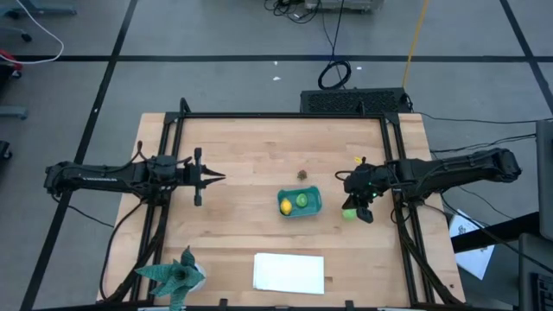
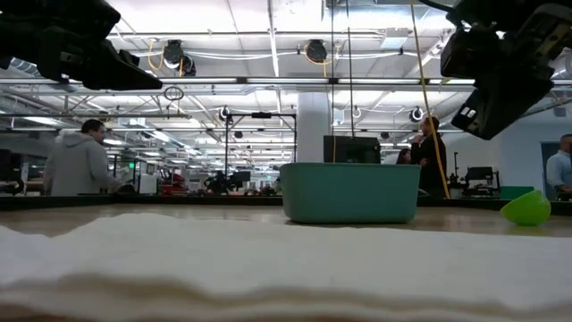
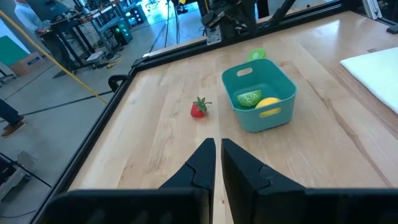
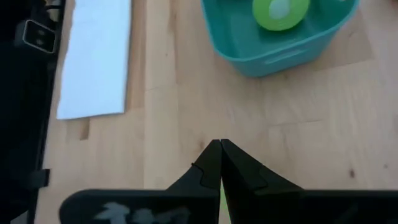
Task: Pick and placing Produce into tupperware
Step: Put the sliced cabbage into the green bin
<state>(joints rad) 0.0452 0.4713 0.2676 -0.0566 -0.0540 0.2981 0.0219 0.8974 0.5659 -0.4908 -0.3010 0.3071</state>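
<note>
While the left gripper (image 1: 218,178) hangs over bare counter (image 1: 242,147) with its fingers nearly touching and holding nothing, I read it as parked clear of the work; well ahead of those fingers sits the small red piece (image 3: 198,109), loose on the wood just beside the teal tub (image 3: 261,115), probably my next pick; lemon (image 1: 285,206) and green round (image 1: 301,200) already lie inside the tub; beyond it, the right gripper (image 1: 365,211) has its fingers pressed shut and empty, a bright green scrap (image 1: 348,212) close beside them; white sheet (image 1: 289,273) and green paper figure (image 1: 174,276) lie off to the near side, blocking nothing.
</note>
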